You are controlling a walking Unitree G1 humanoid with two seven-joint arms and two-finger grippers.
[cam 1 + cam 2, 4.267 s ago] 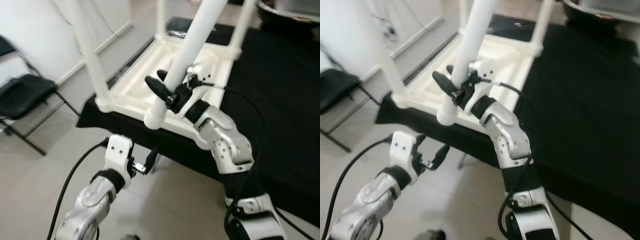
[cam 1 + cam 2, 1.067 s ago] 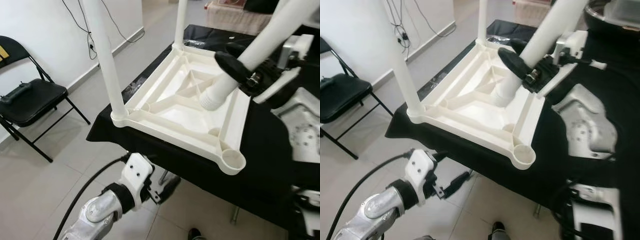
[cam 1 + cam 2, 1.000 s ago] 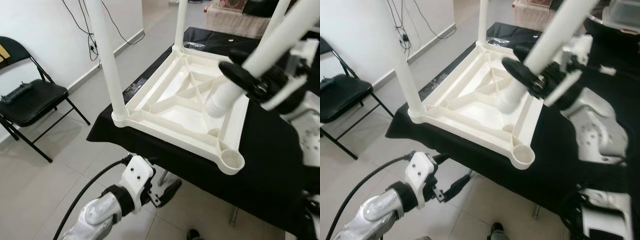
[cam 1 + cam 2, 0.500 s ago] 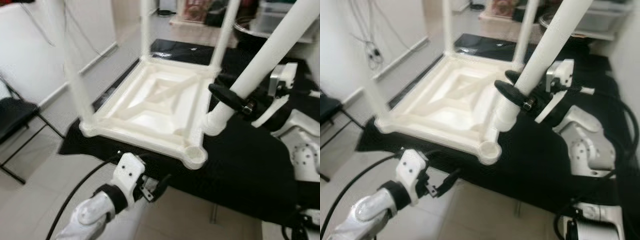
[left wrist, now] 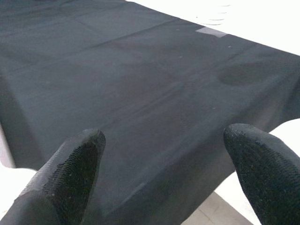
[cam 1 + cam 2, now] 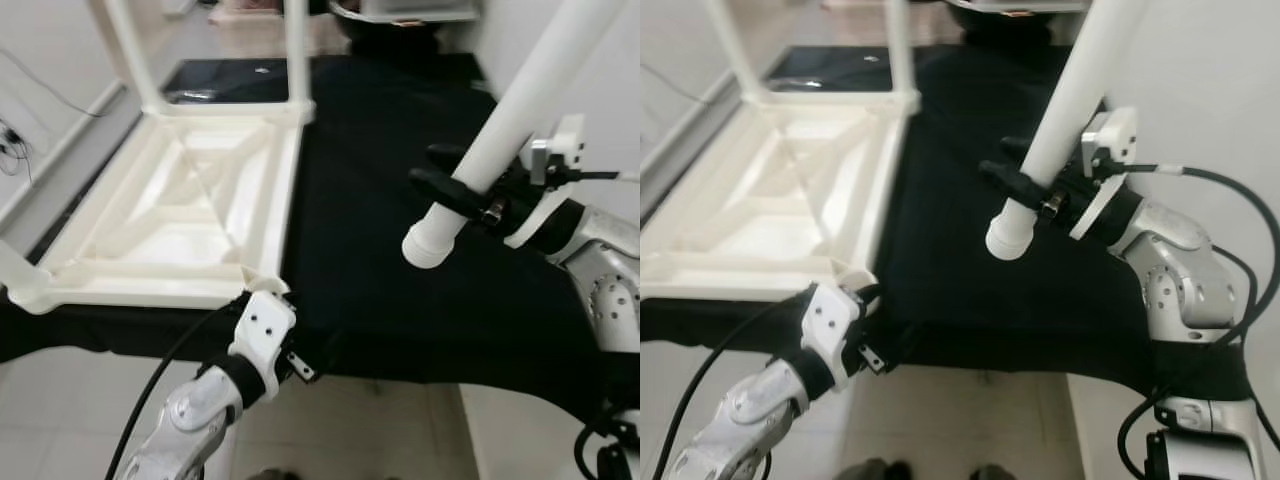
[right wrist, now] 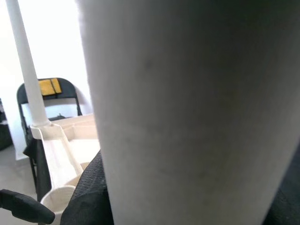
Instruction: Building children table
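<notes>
Between the fingers of the right gripper [image 6: 470,200] a leg [image 6: 500,130] is clamped, well apart from the upturned table [image 6: 170,210] beside it. Fitting into the near corner socket [image 6: 262,282] is probably next. The left gripper [image 5: 164,183] is held wide.

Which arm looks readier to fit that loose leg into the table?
The right: its gripper already holds the white leg above the black cloth. The left gripper is open, low at the table's edge.

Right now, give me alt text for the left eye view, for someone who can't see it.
The right gripper holds a white table leg tilted above a black cloth. To the left lies an upside-down white tabletop with legs already standing in it. The left gripper hangs open by the cloth's near edge.
</notes>
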